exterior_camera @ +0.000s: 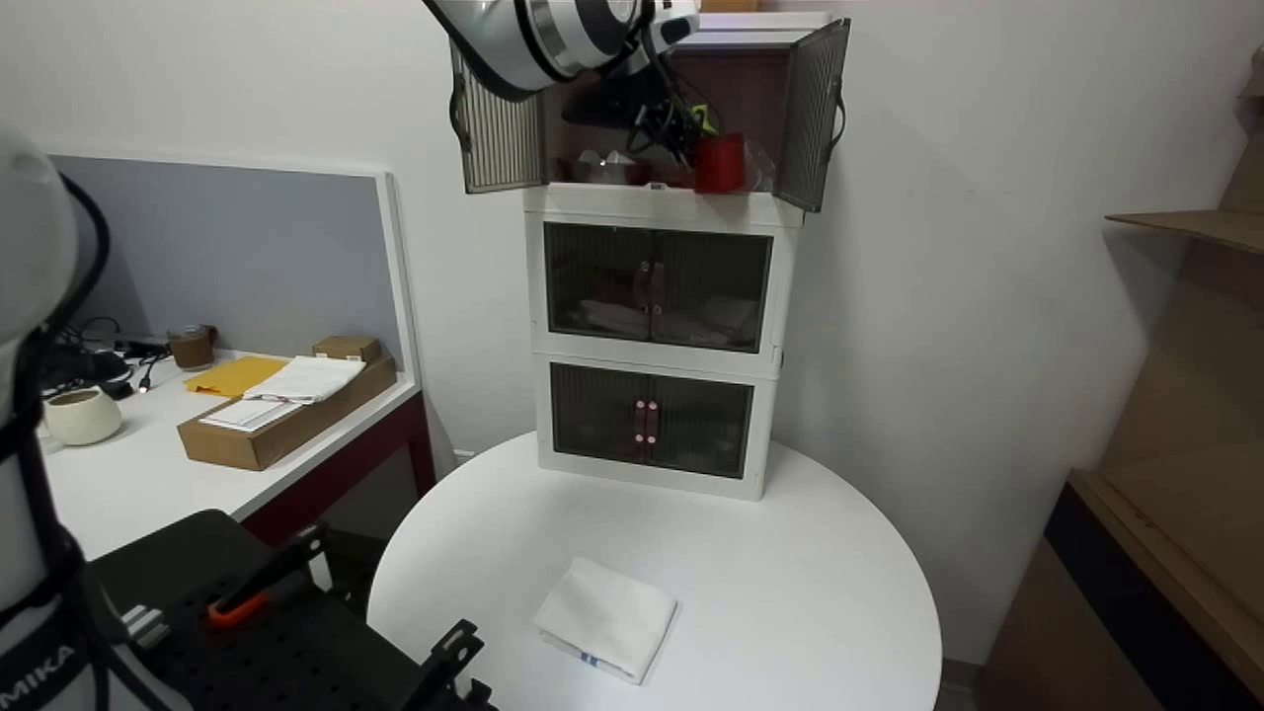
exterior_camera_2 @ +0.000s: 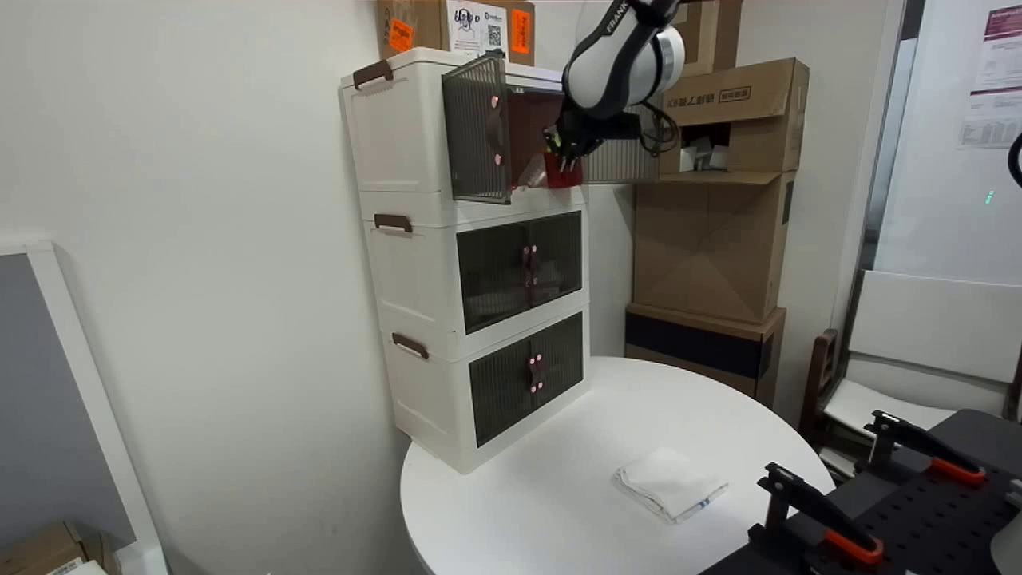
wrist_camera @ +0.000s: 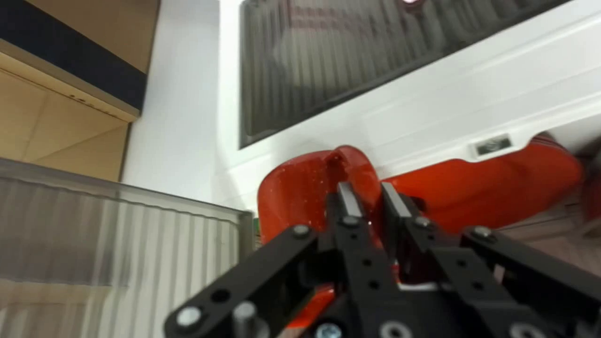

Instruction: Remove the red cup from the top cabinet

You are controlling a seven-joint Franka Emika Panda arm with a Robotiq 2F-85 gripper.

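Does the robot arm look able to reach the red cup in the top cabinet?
Very likely yes: both top doors stand open, and the gripper is at the red cup with its rim between the jaws.

1. Both exterior views are bright and evenly lit; the table (exterior_camera: 790,573) looks almost plain white.
2. A soft shadow on the wall (exterior_camera: 948,346) under the cardboard flap (exterior_camera: 1200,225) suggests light from above.
3. Inside, the top cabinet (exterior_camera: 749,89) is dim.
4. In the wrist view, the ribbed door (wrist_camera: 338,61) is blurred; the red cup (wrist_camera: 296,197) looks glossy.
5. In an exterior view, small print on the poster (exterior_camera_2: 990,88) is unreadably soft.
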